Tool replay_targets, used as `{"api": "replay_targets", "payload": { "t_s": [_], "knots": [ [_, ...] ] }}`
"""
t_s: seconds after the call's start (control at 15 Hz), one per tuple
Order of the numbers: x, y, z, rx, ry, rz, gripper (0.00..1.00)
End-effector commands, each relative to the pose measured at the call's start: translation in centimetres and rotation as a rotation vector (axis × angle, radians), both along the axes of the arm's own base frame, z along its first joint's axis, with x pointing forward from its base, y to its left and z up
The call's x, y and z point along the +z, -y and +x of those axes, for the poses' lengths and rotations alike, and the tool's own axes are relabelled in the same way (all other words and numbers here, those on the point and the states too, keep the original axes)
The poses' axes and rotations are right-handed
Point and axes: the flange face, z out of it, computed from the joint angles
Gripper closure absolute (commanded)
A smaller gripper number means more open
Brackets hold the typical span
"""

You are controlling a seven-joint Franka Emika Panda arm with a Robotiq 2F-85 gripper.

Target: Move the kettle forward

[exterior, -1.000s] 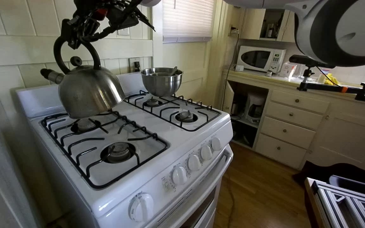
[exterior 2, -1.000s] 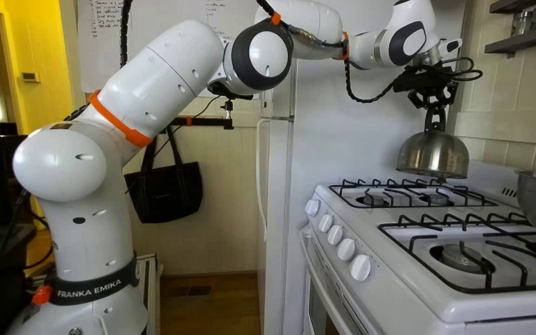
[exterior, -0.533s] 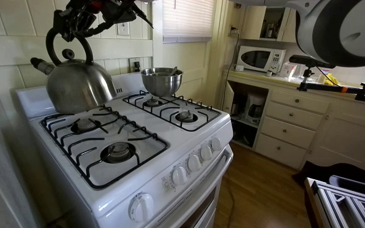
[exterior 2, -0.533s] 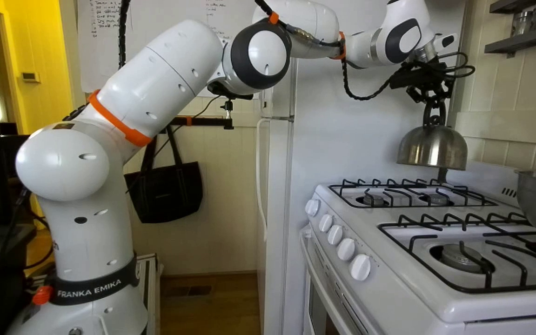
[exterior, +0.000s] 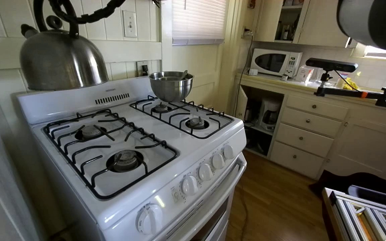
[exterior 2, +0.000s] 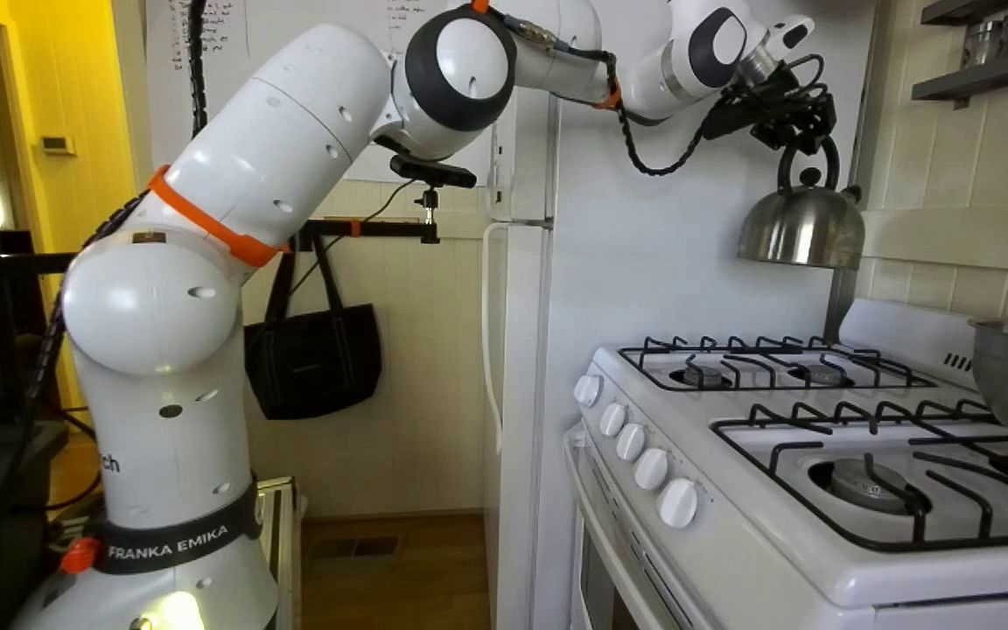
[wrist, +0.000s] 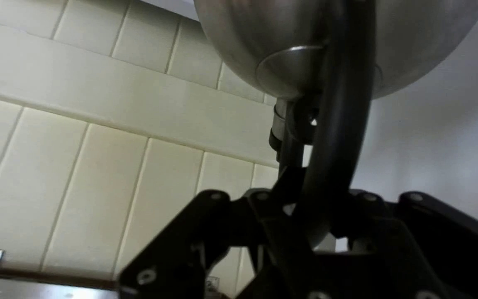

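Observation:
The steel kettle hangs in the air above the back of the stove, roughly level; it shows in both exterior views (exterior: 62,62) (exterior 2: 801,229). Its black loop handle (wrist: 345,91) runs up between my fingers in the wrist view. My gripper (exterior 2: 806,144) is shut on the top of that handle, and the fingers (wrist: 320,199) press on it from both sides. The kettle's spout (exterior 2: 854,194) points toward the wall. In an exterior view the gripper is mostly above the frame, with only a black curved part showing by the handle.
The white stove (exterior: 149,117) has black grates (exterior: 129,125) and a raised back panel (exterior: 112,95) close below the kettle. A steel bowl (exterior: 171,87) stands on the far back burner. The panelled wall (exterior 2: 968,236), fridge side (exterior 2: 670,254) and dark shelf (exterior 2: 994,77) are near the arm.
The kettle has risen well above the grate with my gripper and drawn a little back toward the arm's base. It has also turned, so its spout and open handle loop now show in both exterior views.

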Motion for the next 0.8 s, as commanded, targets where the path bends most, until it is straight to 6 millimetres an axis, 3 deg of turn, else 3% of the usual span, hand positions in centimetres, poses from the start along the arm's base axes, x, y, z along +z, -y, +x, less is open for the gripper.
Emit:
{"api": "replay_targets", "payload": {
  "t_s": [0.0,0.73],
  "knots": [
    [1.7,-0.8,-2.7,-0.108,0.045,0.020,0.97],
    [-0.5,-3.1,-10.4,-0.397,0.088,0.049,0.97]
  ]
}}
